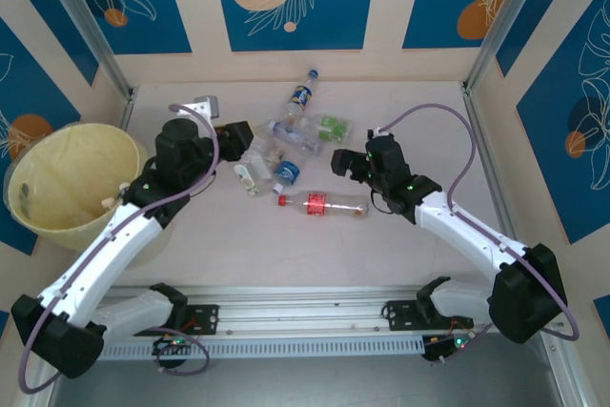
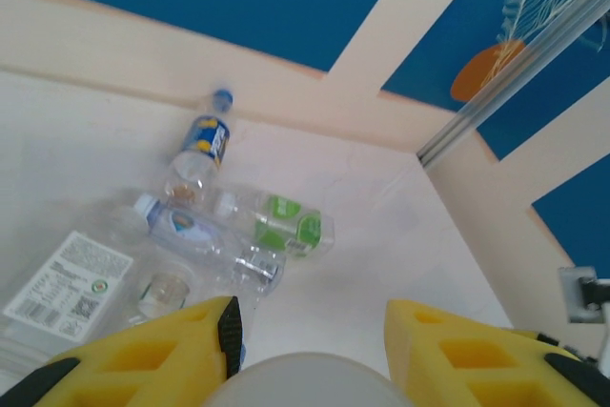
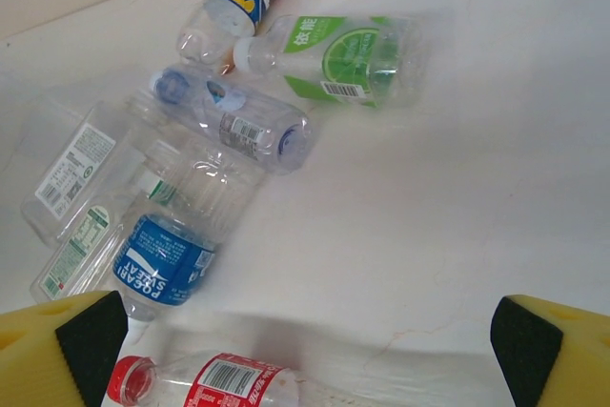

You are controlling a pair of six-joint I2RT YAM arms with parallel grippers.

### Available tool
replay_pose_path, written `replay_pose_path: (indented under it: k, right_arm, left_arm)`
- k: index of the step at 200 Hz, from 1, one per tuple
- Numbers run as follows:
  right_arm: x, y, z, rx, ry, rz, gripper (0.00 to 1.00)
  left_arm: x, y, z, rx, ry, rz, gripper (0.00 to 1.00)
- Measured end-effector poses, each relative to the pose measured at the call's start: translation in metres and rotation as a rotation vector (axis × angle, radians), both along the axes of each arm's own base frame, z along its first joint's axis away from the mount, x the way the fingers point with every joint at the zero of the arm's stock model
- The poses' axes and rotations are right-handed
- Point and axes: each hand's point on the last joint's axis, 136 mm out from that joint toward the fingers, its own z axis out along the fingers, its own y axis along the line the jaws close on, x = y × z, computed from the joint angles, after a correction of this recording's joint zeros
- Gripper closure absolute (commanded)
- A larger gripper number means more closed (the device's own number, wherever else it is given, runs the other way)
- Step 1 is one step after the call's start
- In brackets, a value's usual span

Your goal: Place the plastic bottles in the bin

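bin (image 1: 57,154) is sitting at far left edge of the table (image 1: 429,264). left gripper (image 1: 238,133) is hanging just right of it, beside the pile, jaws clamping a pale clear bottle (image 2: 305,383) between the yellow fingers (image 2: 162,350). rest of the plastic bottles (image 1: 286,140) are lying mid-table toward the back wall: blue-label pepsi bottle (image 1: 303,94) farthest, green-label bottle (image 1: 332,127) right of the pile, red-label bottle (image 1: 322,205) lying alone nearest the arms. right gripper (image 1: 345,161) is hovering just right of the pile, jaws wide apart, gripping nothing.
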Motion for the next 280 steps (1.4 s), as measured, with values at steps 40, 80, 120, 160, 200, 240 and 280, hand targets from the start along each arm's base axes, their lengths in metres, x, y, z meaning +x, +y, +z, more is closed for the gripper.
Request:
replay_pose_path:
  k: [40, 80, 120, 160, 200, 240, 280]
  right_arm:
    - [0.003, -0.004, -0.004, 0.016, 0.017, -0.028, 0.00]
    - [0.005, -0.004, -0.014, 0.011, 0.045, -0.032, 0.00]
    - [0.006, -0.003, -0.021, 0.016, 0.069, -0.033, 0.00]
    - [0.007, 0.000, -0.026, 0.020, 0.086, -0.025, 0.01]
    - [0.008, 0.001, -0.028, 0.024, 0.094, -0.020, 0.01]
    - [0.008, 0.000, -0.025, 0.027, 0.089, -0.022, 0.01]
    - [0.010, -0.005, -0.021, 0.030, 0.079, -0.034, 0.01]
  left_arm:
    - [-0.021, 0.032, 0.038, 0.041, -0.098, 0.090, 1.00]
    - [-0.048, 0.085, 0.092, 0.167, -0.236, 0.267, 1.00]
    - [-0.074, 0.161, 0.134, 0.343, -0.367, 0.604, 1.00]
    - [-0.085, 0.218, 0.148, 0.461, -0.338, 0.879, 1.00]
    - [-0.084, 0.275, 0.152, 0.474, -0.221, 1.095, 1.00]
    - [-0.063, 0.314, 0.106, 0.426, -0.025, 1.129, 1.00]
    - [-0.058, 0.349, 0.055, 0.274, 0.137, 1.127, 0.92]
